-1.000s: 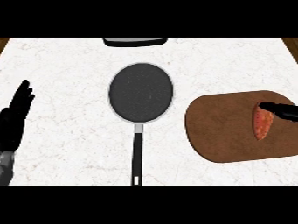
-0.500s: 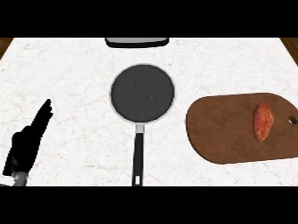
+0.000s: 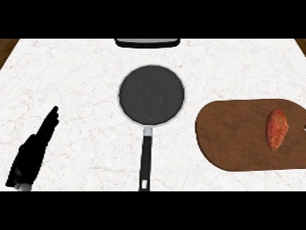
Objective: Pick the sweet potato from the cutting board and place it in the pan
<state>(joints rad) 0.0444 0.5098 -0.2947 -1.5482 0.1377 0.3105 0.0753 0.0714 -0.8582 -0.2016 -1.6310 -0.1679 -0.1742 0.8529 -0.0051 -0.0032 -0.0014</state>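
My left hand [image 3: 32,152] rests on the table [image 3: 248,72], fingers straight, holding nothing. My right hand is out of view. The sweet potato [image 3: 277,128] lies on the cutting board [image 3: 238,139], far right of my left hand, beyond the pan [image 3: 151,94]. Risk: it rolls aside if approached off-centre.

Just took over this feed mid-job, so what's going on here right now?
Nothing is being held at the moment. The sweet potato lies on the cutting board at the right, not yet picked up. The pan sits empty in the middle of the counter, handle toward the robot. Only the left hand shows, open, at the lower left; the right hand is out of view.
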